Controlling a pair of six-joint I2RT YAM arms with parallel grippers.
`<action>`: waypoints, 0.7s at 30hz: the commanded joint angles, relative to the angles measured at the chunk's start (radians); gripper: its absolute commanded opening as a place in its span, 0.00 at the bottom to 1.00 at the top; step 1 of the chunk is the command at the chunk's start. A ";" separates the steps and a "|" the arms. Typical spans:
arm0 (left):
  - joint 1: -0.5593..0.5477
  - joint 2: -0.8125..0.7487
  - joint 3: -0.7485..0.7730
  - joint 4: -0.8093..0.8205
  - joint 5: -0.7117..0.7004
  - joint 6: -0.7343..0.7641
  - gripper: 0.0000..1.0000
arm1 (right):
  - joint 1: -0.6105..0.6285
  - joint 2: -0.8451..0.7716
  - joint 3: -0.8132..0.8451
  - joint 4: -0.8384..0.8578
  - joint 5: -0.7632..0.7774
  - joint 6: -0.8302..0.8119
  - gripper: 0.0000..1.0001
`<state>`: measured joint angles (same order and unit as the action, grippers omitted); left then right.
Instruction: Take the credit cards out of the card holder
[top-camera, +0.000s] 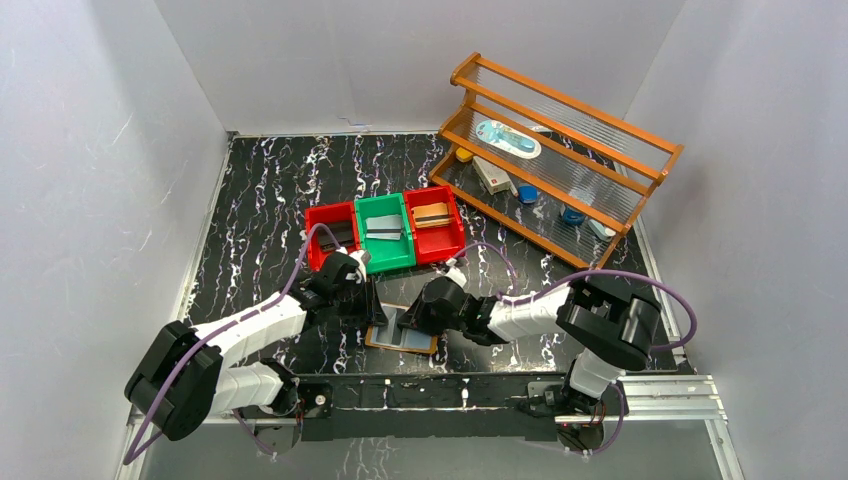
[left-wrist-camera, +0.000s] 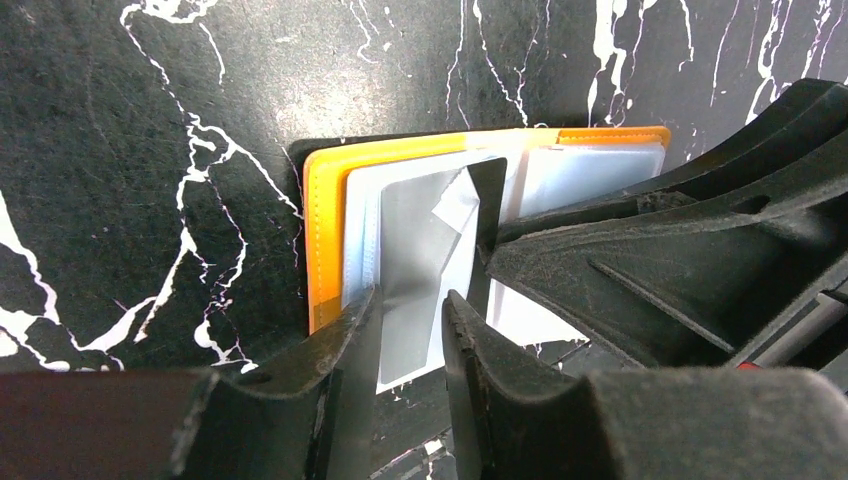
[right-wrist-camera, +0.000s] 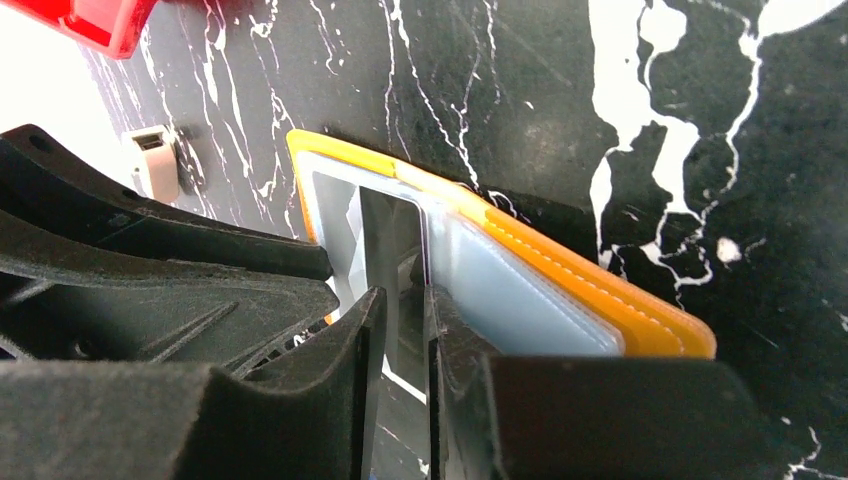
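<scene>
Item: credit cards (left-wrist-camera: 405, 235). Thin, light, stiff, slick plastic; a silver one shows in a clear pocket of the card holder (top-camera: 400, 338). Best taken by an exposed edge and drawn straight out along the sleeve, as the flat faces would likely slip.
Housing: card holder, tan-orange leather, lying open on the bench (top-camera: 270, 200) near the front edge; soft, liable to drag along.
Left gripper (left-wrist-camera: 410, 300), right gripper (right-wrist-camera: 405, 295): jaws narrowly parted, each straddling a card edge; whether either pinches cannot be told.
</scene>
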<state>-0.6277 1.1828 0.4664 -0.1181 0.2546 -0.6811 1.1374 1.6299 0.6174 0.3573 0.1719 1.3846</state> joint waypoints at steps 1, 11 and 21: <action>-0.024 0.033 -0.038 -0.029 0.071 -0.017 0.27 | 0.024 0.061 -0.002 0.181 -0.034 -0.091 0.27; -0.024 0.023 -0.049 -0.026 0.071 -0.023 0.26 | 0.023 0.079 -0.063 0.535 -0.162 -0.120 0.11; -0.025 0.018 -0.051 -0.027 0.062 -0.018 0.26 | 0.023 0.003 -0.080 0.436 -0.095 -0.130 0.07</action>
<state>-0.6231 1.1675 0.4641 -0.1421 0.2359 -0.6815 1.1248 1.6836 0.4938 0.7055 0.1410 1.2415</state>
